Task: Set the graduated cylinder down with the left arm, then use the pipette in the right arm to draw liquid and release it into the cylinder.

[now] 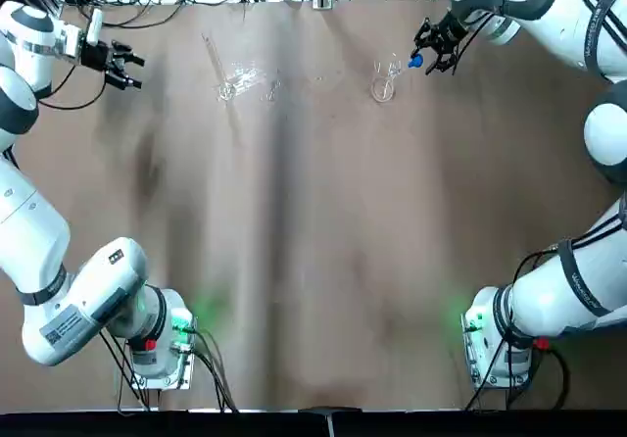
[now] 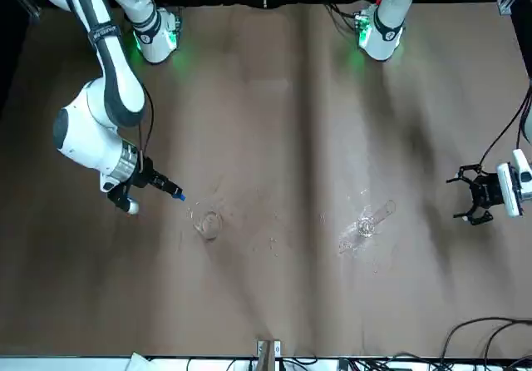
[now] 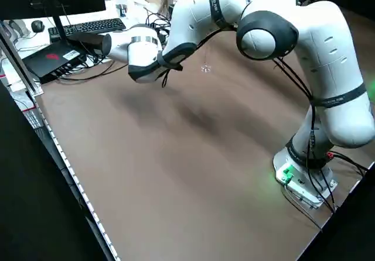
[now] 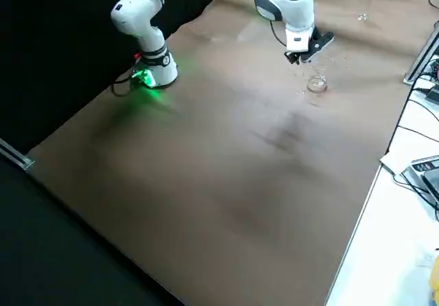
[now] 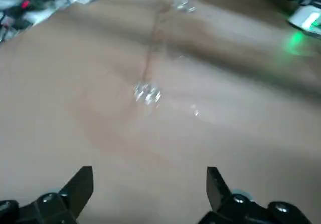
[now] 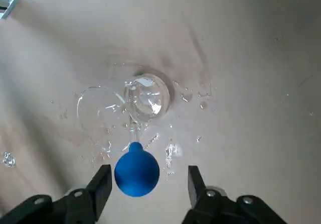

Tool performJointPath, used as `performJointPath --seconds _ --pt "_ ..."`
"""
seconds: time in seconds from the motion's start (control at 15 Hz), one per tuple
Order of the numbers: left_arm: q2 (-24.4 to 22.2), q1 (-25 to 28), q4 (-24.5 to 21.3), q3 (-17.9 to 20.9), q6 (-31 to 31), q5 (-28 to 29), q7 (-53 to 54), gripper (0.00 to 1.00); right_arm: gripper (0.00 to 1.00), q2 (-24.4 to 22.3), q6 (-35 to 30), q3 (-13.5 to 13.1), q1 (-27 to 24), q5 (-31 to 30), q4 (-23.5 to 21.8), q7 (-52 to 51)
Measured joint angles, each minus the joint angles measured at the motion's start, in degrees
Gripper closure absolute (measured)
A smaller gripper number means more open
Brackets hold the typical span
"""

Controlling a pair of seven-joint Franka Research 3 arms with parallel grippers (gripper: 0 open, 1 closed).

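Jaws of the right gripper (image 6: 145, 184) are being held apart around the pipette (image 6: 137, 170), whose blue bulb sits between them untouched; its tip is being pointed down into the beaker (image 1: 382, 89) just right of centre on the surface (image 1: 313, 261), long axis tilted steeply. Drawing liquid is judged the step in hand; a squeeze is being called for next. The graduated cylinder (image 1: 215, 60) is standing far left of centre. The left gripper (image 1: 125, 70), jaws apart and empty, is being parked far left.

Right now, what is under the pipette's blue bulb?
Under the bulb the pipette runs down into the beaker, between the right gripper's open-looking fingers. Droplets ring the beaker. The tip and any liquid are lost in the glass.
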Motion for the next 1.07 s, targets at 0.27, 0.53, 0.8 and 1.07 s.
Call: performJointPath --seconds 0.27,0.53,0.8,1.07 --pt "0.28 -1.39 -0.03 -0.72 -6.61 -5.04 17.80 0.00 0.38 0.08 0.00 0.00 0.05 0.24 0.00 0.11" --pt "3.34 -3.96 -0.75 -0.82 -10.16 -5.92 24.63 0.00 0.50 0.08 0.03 0.01 0.19 0.98 0.03 0.15" --pt "8.56 -7.29 -0.81 -1.92 -11.21 -9.14 25.94 0.00 0.63 0.08 0.07 0.01 0.20 1.32 0.16 0.17" --pt "11.52 -9.41 -0.80 -2.39 -11.22 -10.58 25.98 0.00 0.79 0.08 0.10 0.00 0.20 1.33 0.31 0.21"
